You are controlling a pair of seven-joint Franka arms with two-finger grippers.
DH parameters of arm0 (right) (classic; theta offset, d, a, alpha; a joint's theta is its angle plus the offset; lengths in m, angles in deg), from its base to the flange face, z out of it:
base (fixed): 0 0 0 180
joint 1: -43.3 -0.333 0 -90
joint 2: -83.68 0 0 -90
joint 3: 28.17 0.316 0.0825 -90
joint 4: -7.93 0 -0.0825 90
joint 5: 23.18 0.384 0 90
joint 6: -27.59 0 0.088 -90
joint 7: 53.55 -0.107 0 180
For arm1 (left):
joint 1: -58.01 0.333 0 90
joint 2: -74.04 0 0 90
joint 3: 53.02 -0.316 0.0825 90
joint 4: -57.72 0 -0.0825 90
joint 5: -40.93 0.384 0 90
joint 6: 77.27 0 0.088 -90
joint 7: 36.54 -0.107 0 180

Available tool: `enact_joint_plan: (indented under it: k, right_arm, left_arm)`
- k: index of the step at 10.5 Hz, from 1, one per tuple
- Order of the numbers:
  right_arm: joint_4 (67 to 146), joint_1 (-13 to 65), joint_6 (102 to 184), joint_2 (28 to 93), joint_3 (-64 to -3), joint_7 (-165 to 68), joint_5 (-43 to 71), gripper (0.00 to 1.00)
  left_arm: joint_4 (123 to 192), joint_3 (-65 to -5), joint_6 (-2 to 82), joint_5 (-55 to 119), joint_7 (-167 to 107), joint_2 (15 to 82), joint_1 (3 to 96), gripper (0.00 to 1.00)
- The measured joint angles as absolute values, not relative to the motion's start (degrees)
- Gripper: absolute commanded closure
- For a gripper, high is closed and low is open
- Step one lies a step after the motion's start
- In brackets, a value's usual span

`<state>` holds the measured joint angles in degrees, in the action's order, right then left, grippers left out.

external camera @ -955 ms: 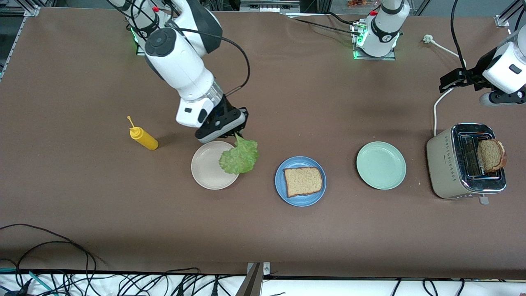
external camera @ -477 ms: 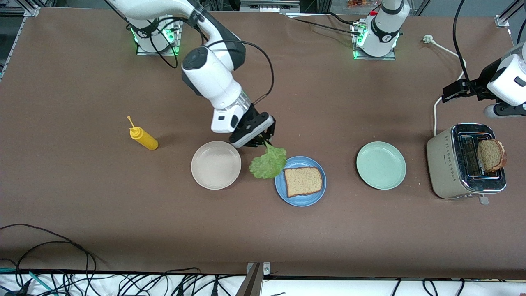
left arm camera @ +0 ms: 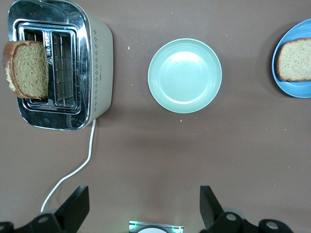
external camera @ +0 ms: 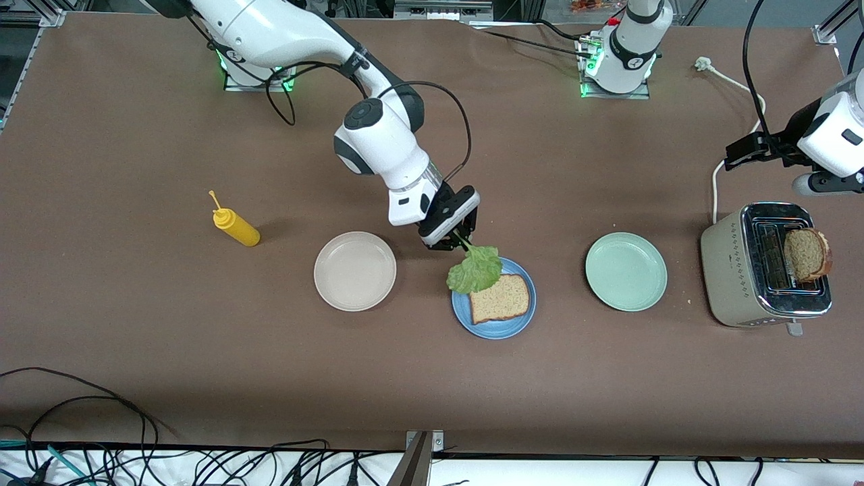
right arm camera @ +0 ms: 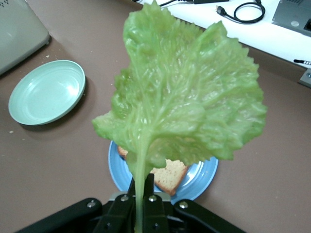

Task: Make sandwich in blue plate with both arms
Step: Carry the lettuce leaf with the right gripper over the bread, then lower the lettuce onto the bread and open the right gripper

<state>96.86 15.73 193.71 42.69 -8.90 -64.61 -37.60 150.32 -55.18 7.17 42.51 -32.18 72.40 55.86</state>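
Brown matte table surface [external camera: 135, 324] spans the scene under even overhead light. Aluminium frame rails [external camera: 40, 17] border its corners. Along the edge nearest the front camera, a white ledge [external camera: 540, 472] carries tangled black cables [external camera: 81, 432].

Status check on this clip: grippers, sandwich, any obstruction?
Right gripper shut on lettuce leaf, over blue plate with one bread slice. Left gripper open, waiting above table near toaster. Second slice in toaster. Nothing in the way.

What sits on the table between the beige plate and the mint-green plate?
The blue plate with one bread slice; the front view shows it, with the right gripper holding a lettuce leaf above.
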Motion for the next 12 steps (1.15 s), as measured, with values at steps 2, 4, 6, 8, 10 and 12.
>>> enact_joint_plan:
  k: [2, 4, 6, 8, 10, 12]
  right_arm:
    - [93.18, 13.01, 193.92, 39.57, -11.72, -64.54, -40.12, 1.00]
    - [89.67, 8.19, 196.47, 35.75, -16.98, -64.53, -40.41, 1.00]
    - [86.27, 5.19, 200.61, 30.72, -20.58, -64.53, -40.42, 1.00]
    - [84.09, 4.58, 201.70, 27.68, -21.97, -64.24, -40.74, 1.00]
    - [83.54, 2.65, 201.70, 26.54, -25.33, -64.05, -40.97, 1.00]
    - [83.49, 0.19, 201.83, 25.32, -27.75, -64.05, -40.99, 1.00]
  left_arm:
    - [149.89, -55.23, 7.17, 42.51, -32.18, 71.85, 55.86, 0.00]
    - [149.22, -55.42, 7.16, 42.51, -32.40, 71.66, 55.93, 0.00]
    - [148.69, -55.83, 7.16, 42.51, -33.59, 71.55, 56.32, 0.00]
    - [147.04, -56.08, 7.11, 42.51, -33.46, 71.54, 56.46, 0.00]
    - [144.45, -56.34, 6.06, 42.51, -33.37, 71.57, 56.53, 0.00]
    - [142.63, -56.72, 4.97, 42.51, -33.37, 71.58, 56.65, 0.00]
